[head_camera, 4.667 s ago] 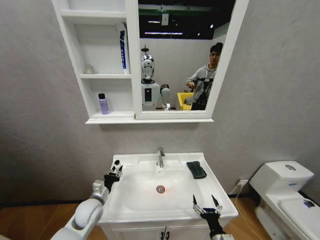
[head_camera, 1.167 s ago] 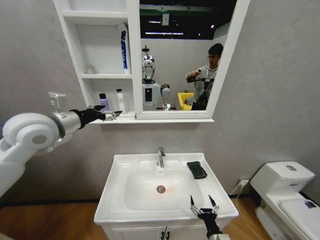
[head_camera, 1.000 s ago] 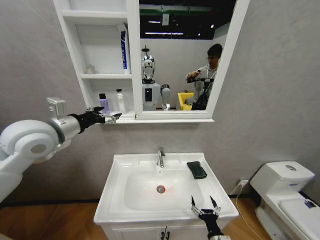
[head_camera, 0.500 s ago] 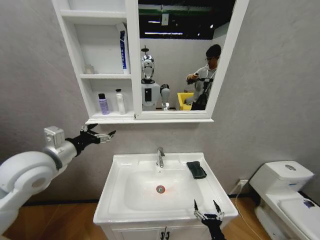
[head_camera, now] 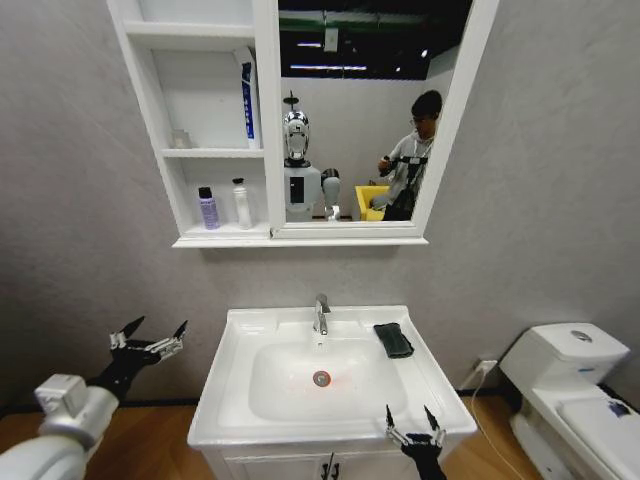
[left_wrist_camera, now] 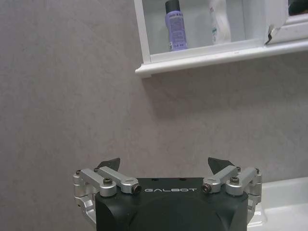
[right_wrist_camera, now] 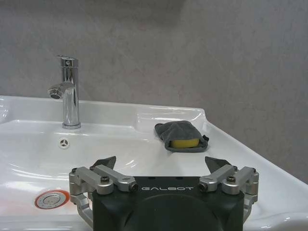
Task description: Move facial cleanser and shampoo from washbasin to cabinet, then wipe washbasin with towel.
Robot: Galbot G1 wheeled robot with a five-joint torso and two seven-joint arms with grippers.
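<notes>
Head view: both bottles [head_camera: 208,208] stand on the cabinet's [head_camera: 220,238] lowest shelf; towel [head_camera: 393,339] at the washbasin's [head_camera: 240,420] back right corner. Left gripper [head_camera: 148,338] and right gripper [head_camera: 414,424] both gape wide, empty.

The left arm comes into the head view from about 8 o'clock, its white forearm low in the corner and its black wrist angled up toward 1 o'clock. The left gripper [head_camera: 148,337] hangs in the air with its two fingers spread wide, nothing between them; in the left wrist view the same gripper [left_wrist_camera: 163,164] shows its dark fingertips [left_wrist_camera: 109,163] well apart above the black body.

The right gripper [head_camera: 415,426] sits at about 5 o'clock in the head view, pointing up toward 12 o'clock, fingers splayed and empty. The right wrist view shows that gripper [right_wrist_camera: 160,162] likewise with tips far apart.
</notes>
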